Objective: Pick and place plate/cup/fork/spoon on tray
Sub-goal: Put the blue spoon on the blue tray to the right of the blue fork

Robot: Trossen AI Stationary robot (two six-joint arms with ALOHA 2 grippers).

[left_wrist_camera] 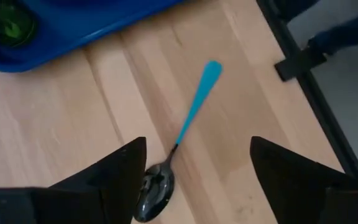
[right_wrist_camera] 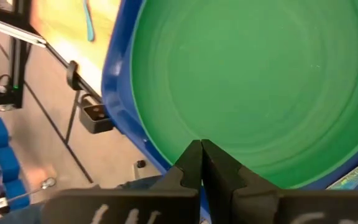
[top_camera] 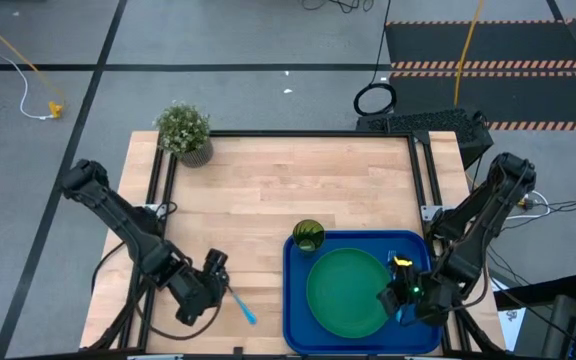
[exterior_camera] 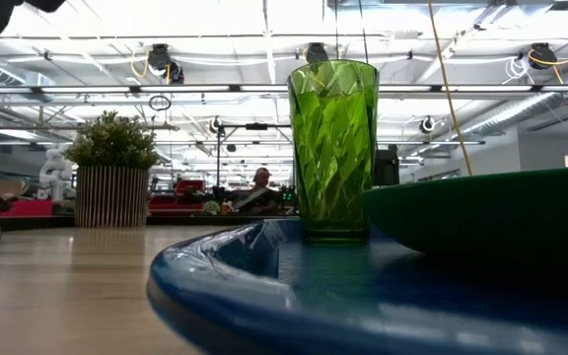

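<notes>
The blue tray (top_camera: 298,320) lies at the table's near right. On it sit the green plate (top_camera: 346,290) and, upright in its far left corner, the cup (top_camera: 308,236). The spoon (left_wrist_camera: 185,124) lies flat on the wood left of the tray, dark bowl (left_wrist_camera: 156,190) toward my left gripper. My left gripper (top_camera: 218,277) hangs open above the spoon's bowl end, one finger on each side and clear of it. My right gripper (right_wrist_camera: 201,152) is shut above the plate's rim at the tray's right. A light-blue strip (right_wrist_camera: 353,177) beside the plate may be the fork; I cannot tell.
A potted plant (top_camera: 184,130) stands at the table's far left corner. The black frame rail (left_wrist_camera: 309,93) runs along the table's near edge close to the spoon's handle end. Bare wood stretches across the far half of the table.
</notes>
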